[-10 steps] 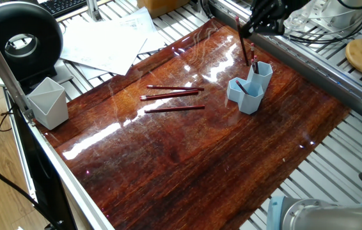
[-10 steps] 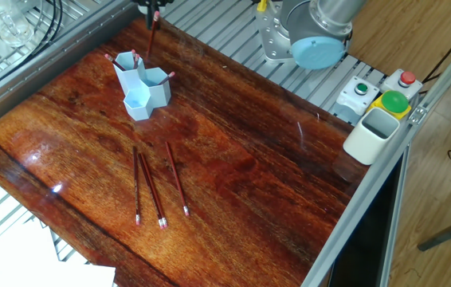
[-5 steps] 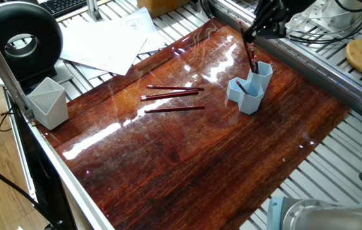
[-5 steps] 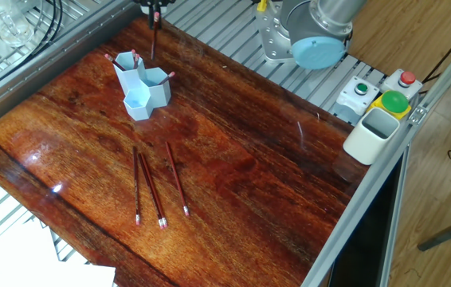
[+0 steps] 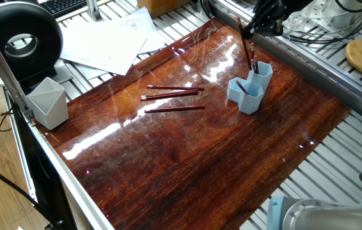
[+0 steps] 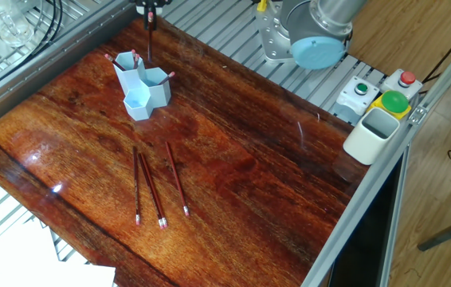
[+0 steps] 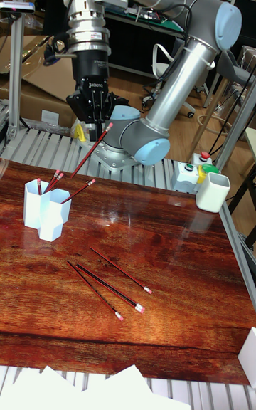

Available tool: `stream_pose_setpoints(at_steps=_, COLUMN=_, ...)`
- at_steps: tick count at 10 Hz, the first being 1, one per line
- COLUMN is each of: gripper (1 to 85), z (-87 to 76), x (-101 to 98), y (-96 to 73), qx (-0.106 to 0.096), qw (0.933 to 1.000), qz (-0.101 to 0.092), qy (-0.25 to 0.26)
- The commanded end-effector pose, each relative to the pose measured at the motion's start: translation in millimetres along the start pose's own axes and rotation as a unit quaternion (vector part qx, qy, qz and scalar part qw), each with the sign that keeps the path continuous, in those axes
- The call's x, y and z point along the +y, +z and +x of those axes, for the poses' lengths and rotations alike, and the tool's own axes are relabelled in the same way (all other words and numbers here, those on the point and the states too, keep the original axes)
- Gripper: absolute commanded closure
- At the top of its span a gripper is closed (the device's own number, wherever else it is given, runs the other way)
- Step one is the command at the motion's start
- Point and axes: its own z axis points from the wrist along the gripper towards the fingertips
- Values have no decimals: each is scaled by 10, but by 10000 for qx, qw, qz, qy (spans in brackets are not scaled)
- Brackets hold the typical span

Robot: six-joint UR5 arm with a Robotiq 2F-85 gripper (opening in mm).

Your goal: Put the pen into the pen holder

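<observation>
The pincer (image 7: 94, 127) hangs above the far end of the dark wooden worktop (image 5: 200, 153), clenched on the upper part of a red pen (image 7: 84, 158) that slants down from it, eraser end up, lower tip pointing toward the pen holder (image 7: 43, 211); from the tall fixed view the tip looks close to the holder's tubes, but the pictures do not settle whether it has entered one. In one fixed view the same pen (image 5: 245, 46) runs steeply down toward the tallest tube of the light blue holder (image 5: 250, 91), and in the other fixed view only a short length of it (image 6: 149, 41) shows below the pincer (image 6: 150, 9) at the top edge. The holder (image 6: 140, 86) already carries several red pens, their ends poking out of different tubes. Four more pens (image 7: 110, 281) lie flat on the worktop, well apart from the holder, roughly side by side. A pale angular cup (image 5: 47, 102) stands at one edge of the worktop, and loose sheets of paper (image 5: 107, 41) lie just beyond it
</observation>
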Motion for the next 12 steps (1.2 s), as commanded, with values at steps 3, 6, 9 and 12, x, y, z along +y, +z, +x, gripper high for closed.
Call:
stream_pose_setpoints(at_steps=3, gripper=847, z=172, x=-9, y=151, qx=-217, qw=9997, qz=-27, qy=-92)
stream_pose_setpoints(at_steps=6, gripper=847, z=419, x=9, y=222, qx=-139, qw=9998, qz=-114, qy=-8)
stream_pose_setpoints(at_steps=9, gripper=847, z=613, x=36, y=373, qx=-407, qw=9990, qz=-184, qy=89)
stream_pose_setpoints(at_steps=12, gripper=847, z=762, x=57, y=480, qx=-459, qw=9987, qz=-192, qy=92)
